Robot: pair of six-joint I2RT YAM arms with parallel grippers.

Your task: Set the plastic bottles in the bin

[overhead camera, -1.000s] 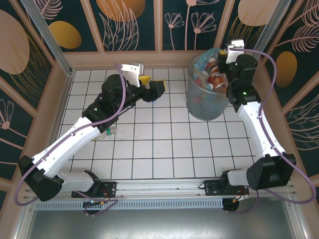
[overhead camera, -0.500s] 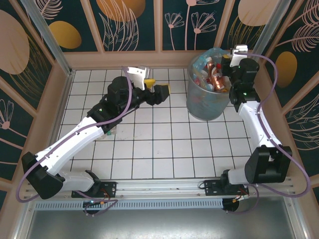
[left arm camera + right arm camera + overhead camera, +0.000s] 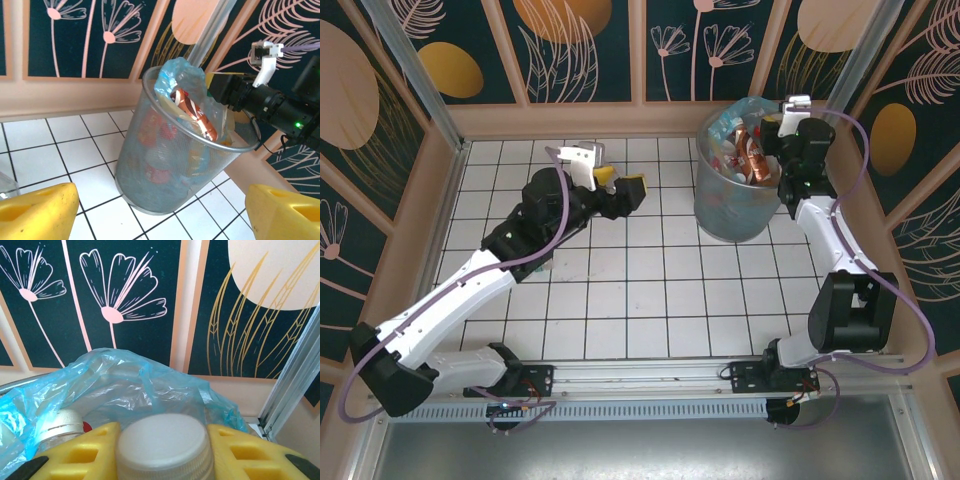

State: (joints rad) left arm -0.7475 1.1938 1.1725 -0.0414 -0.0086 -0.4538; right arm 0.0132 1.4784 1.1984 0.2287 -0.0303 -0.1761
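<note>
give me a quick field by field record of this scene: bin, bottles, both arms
bin: grey wire mesh, upright at the far right of the tiled table, with a blue bag liner
bin contents: bottles piled inside, a red-labelled bottle poking above the rim
left jaws: open, empty, above the tiles left of the bin, facing it
right jaws: shut on a white-capped bottle, at the bin's rim
task state: held bottle not yet dropped
</note>
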